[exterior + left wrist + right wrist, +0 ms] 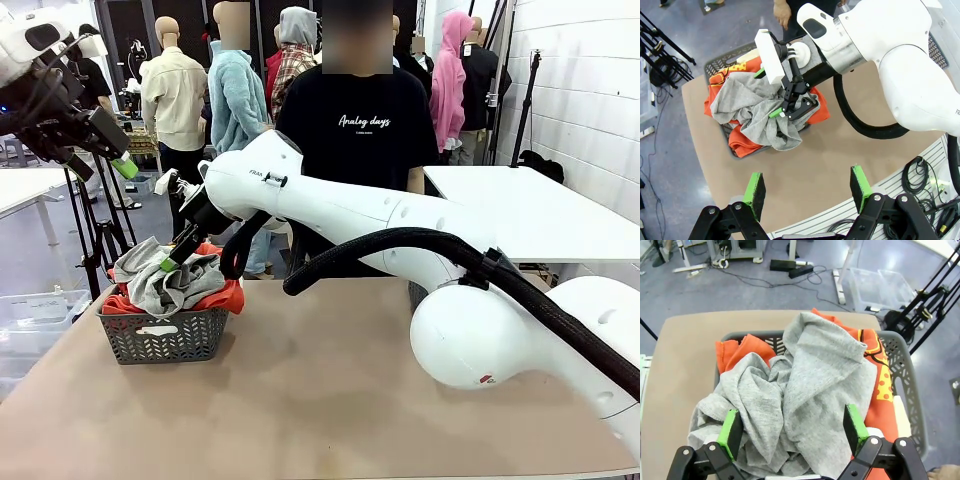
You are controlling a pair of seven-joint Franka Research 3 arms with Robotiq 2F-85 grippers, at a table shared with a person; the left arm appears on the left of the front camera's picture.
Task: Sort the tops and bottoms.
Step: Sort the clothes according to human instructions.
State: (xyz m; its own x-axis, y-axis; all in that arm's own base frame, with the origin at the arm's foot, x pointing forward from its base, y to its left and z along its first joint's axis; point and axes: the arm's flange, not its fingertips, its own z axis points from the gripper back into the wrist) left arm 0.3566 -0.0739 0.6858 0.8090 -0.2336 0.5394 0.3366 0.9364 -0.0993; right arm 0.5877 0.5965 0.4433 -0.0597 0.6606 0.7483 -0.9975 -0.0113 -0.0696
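Right gripper [790, 107] open over grey garment [805, 390]; person's shirt [365, 122] reads, seemingly, "Analog days".

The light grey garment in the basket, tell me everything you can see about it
The light grey garment is a soft, heathered knit, crumpled into loose folds, not laid flat. It lies on top of the pile in the dark grey lattice basket at the table's left end, over the orange-red garment, and one part hangs over the basket's rim. The right gripper is right over it with jaws open, one green pad on each side of the cloth. Whether the pads touch the cloth cannot be told.
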